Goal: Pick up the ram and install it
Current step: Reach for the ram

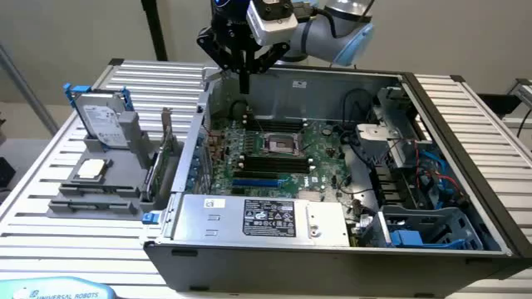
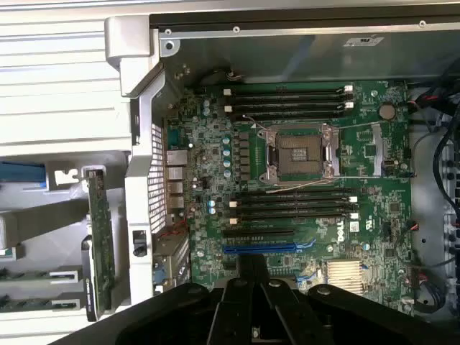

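Closest to the lens in the exterior view, at seven o'clock, a blue-and-white labelled cover (image 1: 58, 291) is cut off by the frame edge, so what it belongs to cannot be told. Above it, on the slatted bench (image 1: 33, 230), a grey rack (image 1: 91, 202) sits at nine o'clock of the computer case (image 1: 332, 261). It holds a silver hard drive (image 1: 104, 124) with blue rails on end, probably so each part offers a free top edge to grasp.

The ram (image 2: 101, 237) stands on edge in that rack, low at the front and untouched. Its lower edge is sunk in the holder. In the exterior view it sits clearly apart from the taller bracketed card (image 1: 166, 128).

The case lies on its side with the lid off, which turns the motherboard (image 1: 324, 146) upward for a straight descent. Dark memory slots (image 1: 266, 163) flank the processor socket (image 1: 278, 144) and look empty, though that is hard to confirm.

At twelve o'clock of the board the gripper (image 1: 243, 80) hangs above the case's far edge. Its fingers are pressed together into one narrow point and carry nothing. In the wrist view their dark bodies hide the board's near edge.

A silver power supply (image 1: 258, 218) fills the six o'clock side. At four o'clock, a blue-trimmed drive cage (image 1: 424, 230) and tangled cables (image 1: 432, 180) hide whatever lies beneath.
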`<state>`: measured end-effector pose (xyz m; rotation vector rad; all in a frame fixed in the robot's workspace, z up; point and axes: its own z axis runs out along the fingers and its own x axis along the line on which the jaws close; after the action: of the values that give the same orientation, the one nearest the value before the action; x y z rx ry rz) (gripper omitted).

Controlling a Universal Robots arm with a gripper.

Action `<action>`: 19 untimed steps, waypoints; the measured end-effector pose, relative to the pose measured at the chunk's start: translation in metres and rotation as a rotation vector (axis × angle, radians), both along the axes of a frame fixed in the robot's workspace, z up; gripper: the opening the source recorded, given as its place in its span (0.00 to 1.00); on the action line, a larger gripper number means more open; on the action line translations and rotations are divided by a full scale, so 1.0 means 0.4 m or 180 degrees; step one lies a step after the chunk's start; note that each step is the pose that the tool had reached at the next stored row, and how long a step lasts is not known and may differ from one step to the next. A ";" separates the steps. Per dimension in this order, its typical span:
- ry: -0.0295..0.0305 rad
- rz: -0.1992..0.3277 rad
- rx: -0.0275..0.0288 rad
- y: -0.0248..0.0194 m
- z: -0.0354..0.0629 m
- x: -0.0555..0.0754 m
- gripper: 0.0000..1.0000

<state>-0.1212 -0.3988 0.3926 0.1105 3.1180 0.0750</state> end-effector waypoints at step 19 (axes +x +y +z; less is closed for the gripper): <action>0.0000 0.0000 0.0000 -0.011 0.000 -0.010 0.11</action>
<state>-0.1252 -0.4034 0.3926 0.1104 3.1179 0.0750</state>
